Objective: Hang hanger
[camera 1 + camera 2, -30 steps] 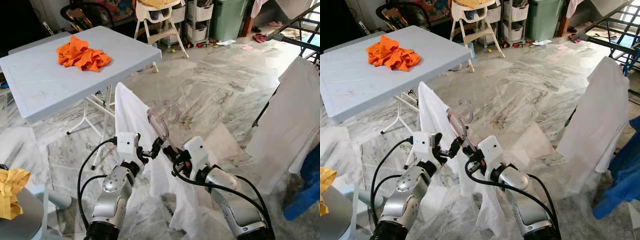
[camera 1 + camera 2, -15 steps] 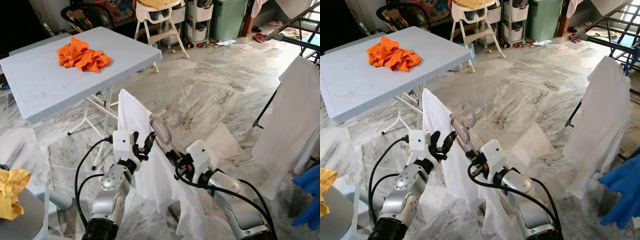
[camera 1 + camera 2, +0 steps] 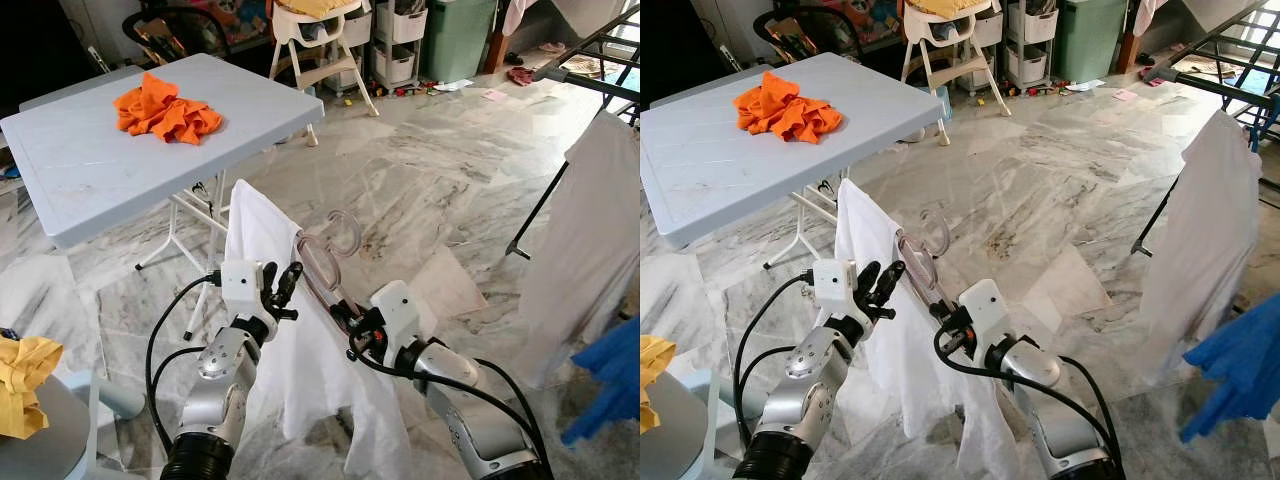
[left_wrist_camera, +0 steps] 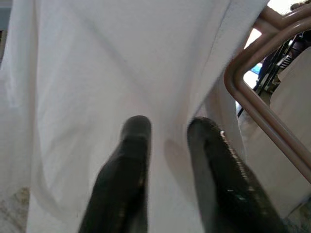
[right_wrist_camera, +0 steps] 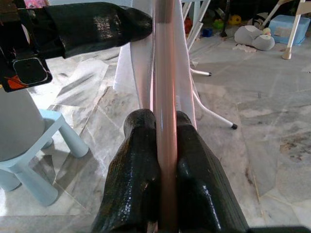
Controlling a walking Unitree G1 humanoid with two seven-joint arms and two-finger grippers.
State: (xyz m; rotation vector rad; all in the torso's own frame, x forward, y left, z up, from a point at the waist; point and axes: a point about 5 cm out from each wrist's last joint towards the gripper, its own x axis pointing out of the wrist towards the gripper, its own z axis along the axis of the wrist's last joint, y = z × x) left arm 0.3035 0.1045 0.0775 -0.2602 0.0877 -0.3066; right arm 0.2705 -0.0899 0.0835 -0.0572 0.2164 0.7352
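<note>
Since the earlier frames the left gripper (image 3: 282, 287) has let go of the hanger and drawn back a little, and the white shirt (image 3: 300, 350) has settled lower on it; the camera has shifted slightly too.

A grey folding table (image 3: 90, 170) stands to the robot's left with an orange cloth (image 3: 165, 105) near its far edge; across the marble floor (image 3: 420, 170), off to the right, a drying rack (image 3: 600, 85) carries a white garment (image 3: 590, 250), with a blue cloth (image 3: 610, 370) beside it low at the right edge.

The white shirt is draped on a translucent pinkish hanger (image 3: 322, 262), held in the air in front of the robot, its hook (image 3: 345, 230) sticking up free; the right gripper (image 3: 945, 318) is clenched on the hanger's bar, which the right wrist view shows pinched between the fingers (image 5: 141, 160); the left gripper's fingers (image 4: 133, 160) stand parted just against the cloth, grasping nothing.

The shirt looks to be on the hanger, so that part seems done; carrying it over to the rack and hooking it on is still left.
</note>
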